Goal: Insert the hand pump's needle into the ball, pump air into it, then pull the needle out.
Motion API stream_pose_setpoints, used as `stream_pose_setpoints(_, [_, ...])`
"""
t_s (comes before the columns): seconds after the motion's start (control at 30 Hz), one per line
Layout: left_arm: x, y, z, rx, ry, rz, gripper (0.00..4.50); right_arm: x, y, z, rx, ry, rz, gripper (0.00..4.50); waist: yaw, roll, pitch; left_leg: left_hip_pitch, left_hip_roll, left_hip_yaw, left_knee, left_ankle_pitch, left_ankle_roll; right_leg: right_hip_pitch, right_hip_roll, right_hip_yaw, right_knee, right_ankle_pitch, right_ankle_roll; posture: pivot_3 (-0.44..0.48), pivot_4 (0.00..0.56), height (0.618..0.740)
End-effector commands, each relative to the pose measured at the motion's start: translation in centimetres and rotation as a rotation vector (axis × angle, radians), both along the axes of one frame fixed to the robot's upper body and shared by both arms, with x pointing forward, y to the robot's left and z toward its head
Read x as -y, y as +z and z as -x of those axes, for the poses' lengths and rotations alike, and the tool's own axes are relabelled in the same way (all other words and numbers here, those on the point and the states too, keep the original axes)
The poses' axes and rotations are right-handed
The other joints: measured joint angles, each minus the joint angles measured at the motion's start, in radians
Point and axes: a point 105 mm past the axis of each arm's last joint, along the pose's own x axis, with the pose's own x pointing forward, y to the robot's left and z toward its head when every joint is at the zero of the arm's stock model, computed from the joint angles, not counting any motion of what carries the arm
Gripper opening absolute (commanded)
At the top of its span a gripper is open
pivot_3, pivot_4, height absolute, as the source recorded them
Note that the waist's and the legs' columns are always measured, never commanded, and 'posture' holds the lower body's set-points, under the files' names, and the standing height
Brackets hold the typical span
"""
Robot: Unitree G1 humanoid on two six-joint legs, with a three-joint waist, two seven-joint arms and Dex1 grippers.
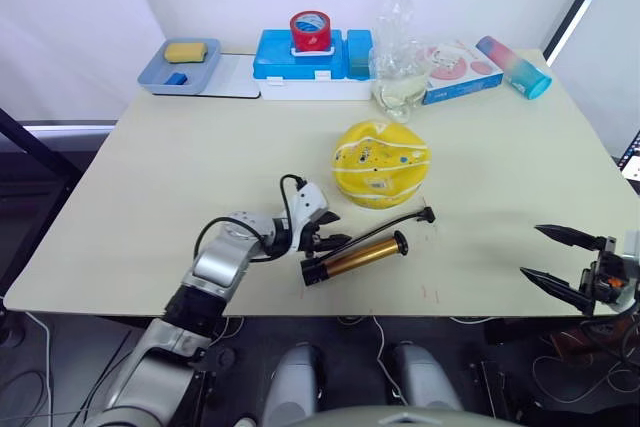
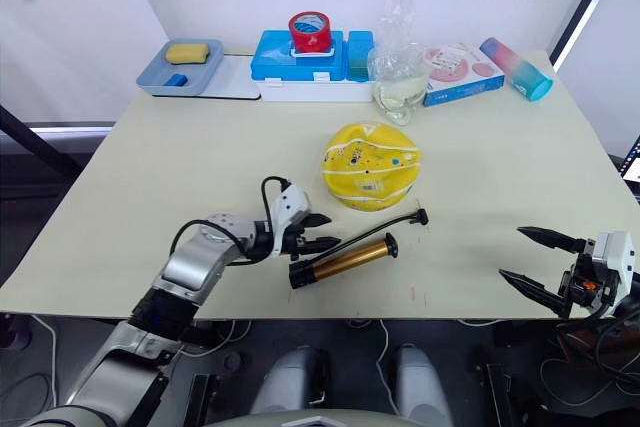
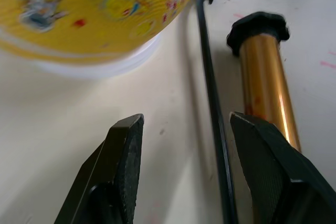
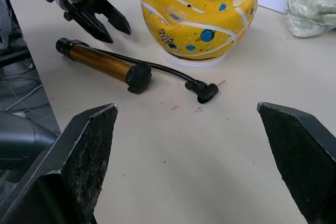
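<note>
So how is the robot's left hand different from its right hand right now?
The left hand hovers right beside the hand pump, near the ball; the right hand waits at the table's near edge, far from both. The left hand points toward the ball, the right hand toward the pump. Both are open and hold nothing.

The hand pump (image 1: pixel 354 256) lies before the ball (image 1: pixel 381 162).

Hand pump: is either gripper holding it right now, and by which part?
Nothing is held. The left gripper hangs open beside the hand pump; the right gripper is open, off to the side.
</note>
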Motion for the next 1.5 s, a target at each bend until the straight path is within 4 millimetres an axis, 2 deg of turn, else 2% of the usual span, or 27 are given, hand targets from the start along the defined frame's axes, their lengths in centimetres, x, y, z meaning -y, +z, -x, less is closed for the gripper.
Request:
stream_pose_setpoints(0.03, [2.3,0.0,-0.1,-0.011,-0.040,0.005,2.81,0.5,0.9,0.1,0.058,-0.024,0.009,4.50,0.001,0.000,0.000,0.000,0.000,0.000,0.000,0.000,0.000,0.000,0.000,0.000,0.000,0.000,0.000,0.000,0.150,0.739])
stream_pose_setpoints(0.53, [6.6,-2.0,-0.3,-0.022,-0.106,-0.087,2.81,0.5,1.1,0.6,0.061,-0.025,0.002,4.50,0.001,0.000,0.000,0.000,0.000,-0.005,0.001,0.000,0.000,0.002,0.002,0.000,0.000,0.000,0.000,0.000,0.150,0.739])
stream_pose_setpoints(0.7, [8.8,-1.8,-0.4,0.010,-0.135,-0.090,2.81,0.4,1.2,0.7,0.059,-0.022,0.000,4.50,0.005,0.000,0.000,-0.001,-0.001,-0.008,0.002,0.000,0.000,0.002,0.002,0.000,0.000,0.000,0.000,0.000,0.150,0.739])
stream_pose_setpoints(0.97, [10.9,-1.4,-0.8,0.062,-0.167,-0.091,2.81,0.4,1.4,0.6,0.058,-0.027,0.002,4.50,0.007,0.000,0.000,-0.001,-0.001,-0.010,0.002,0.000,0.000,0.002,0.003,0.001,0.000,0.000,0.000,0.000,0.150,0.739])
stream_pose_setpoints(1.27, [11.7,-1.5,-0.8,0.076,-0.184,-0.078,2.81,0.4,1.6,0.8,0.055,-0.034,0.004,4.50,0.007,0.000,0.000,-0.001,-0.001,-0.011,0.002,0.000,0.000,0.002,0.003,0.001,-0.001,0.000,0.000,0.000,0.150,0.739])
stream_pose_setpoints(1.3, [11.7,-1.5,-0.8,0.077,-0.184,-0.078,2.25,0.5,1.7,0.9,0.054,-0.035,0.004,4.50,0.008,0.000,0.000,-0.001,-0.001,-0.011,0.002,0.000,0.000,0.002,0.003,0.001,-0.001,0.000,0.000,0.000,0.150,0.739])
stream_pose_setpoints(1.33, [11.7,-1.5,-0.8,0.079,-0.184,-0.077,2.05,0.5,1.7,0.9,0.053,-0.036,0.004,4.50,0.008,0.000,0.000,-0.001,-0.001,-0.011,0.002,0.000,0.000,0.002,0.003,0.001,-0.001,0.000,0.000,0.000,0.150,0.739])
stream_pose_setpoints(1.4, [11.9,-1.3,-0.9,0.092,-0.187,-0.068,0.98,0.5,1.7,1.0,0.051,-0.039,0.005,4.50,0.008,0.000,0.000,-0.001,-0.001,-0.011,0.002,0.000,0.000,0.002,0.003,0.000,-0.001,0.000,0.000,0.000,0.150,0.739])
stream_pose_setpoints(1.5, [12.2,-1.1,-0.8,0.108,-0.201,-0.061,0.08,0.4,1.6,1.0,0.041,-0.046,-0.003,4.50,0.008,0.000,0.000,-0.001,-0.001,-0.011,0.002,0.000,0.000,0.002,0.003,0.000,-0.001,0.000,0.000,0.000,0.150,0.739])
